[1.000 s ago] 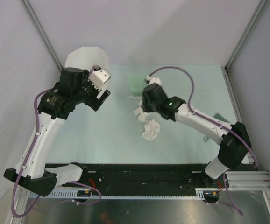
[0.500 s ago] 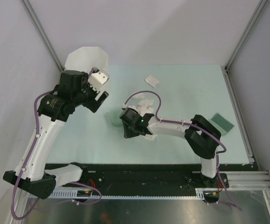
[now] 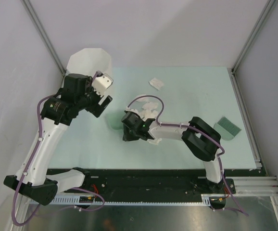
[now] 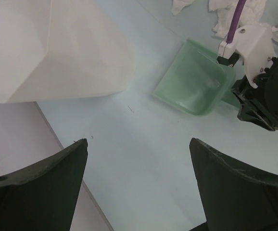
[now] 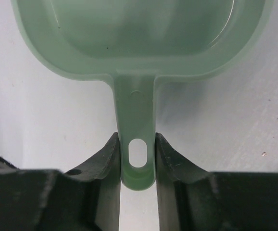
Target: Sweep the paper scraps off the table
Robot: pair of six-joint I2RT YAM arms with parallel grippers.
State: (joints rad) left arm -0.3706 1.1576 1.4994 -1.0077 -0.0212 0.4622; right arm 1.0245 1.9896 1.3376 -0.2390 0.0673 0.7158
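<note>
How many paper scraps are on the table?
3 scraps at least: one alone near the far edge, a clump just beyond the right arm, one against its near side. The arm may hide more.

Top external sits high above and behind both arm bases, facing down and forward, far enough to take in the whole table [image 3: 187, 91] and its walls [image 3: 144, 29]. Left wrist hangs well above the surface, tilted down past the left gripper [image 4: 138, 144] at the bin [image 4: 47, 48], green dustpan [image 4: 192, 79] and paper scraps [image 4: 230, 9], all of which top external also covers. Right wrist sits very low and very close, looking along the right gripper [image 5: 137, 144] at the dustpan's handle and bowl, so dustpan and table surface show in all three views.
</note>
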